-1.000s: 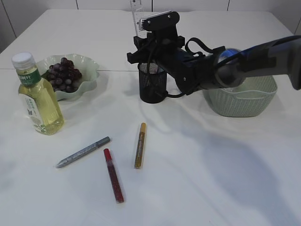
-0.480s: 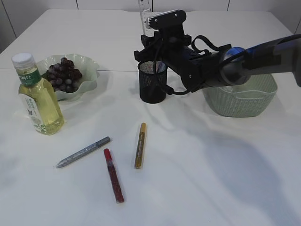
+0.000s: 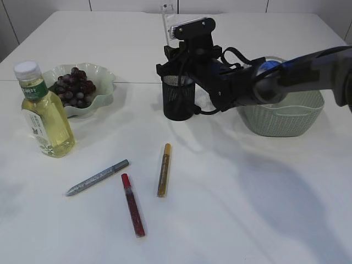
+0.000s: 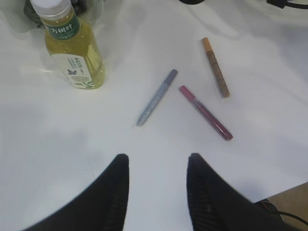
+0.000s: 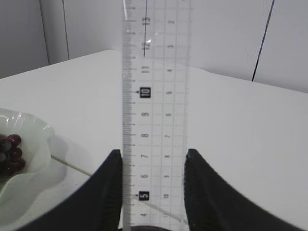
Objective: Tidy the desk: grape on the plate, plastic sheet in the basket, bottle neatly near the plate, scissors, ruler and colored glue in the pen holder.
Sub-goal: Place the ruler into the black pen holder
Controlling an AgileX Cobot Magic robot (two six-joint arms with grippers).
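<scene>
Ruler [image 5: 154, 110] clear, upright, marked scale

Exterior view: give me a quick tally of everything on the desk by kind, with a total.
Glue pens: 3 (silver, red, gold)
Bottle: 1
Plate: 1
Grape bunch: 1
Pen holder: 1
Ruler: 1
Basket: 1
Total: 9

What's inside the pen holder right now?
The clear ruler stands upright in the black mesh pen holder, between the right gripper's fingers. The gripper covers the holder's mouth, so anything else inside is hidden.
</scene>
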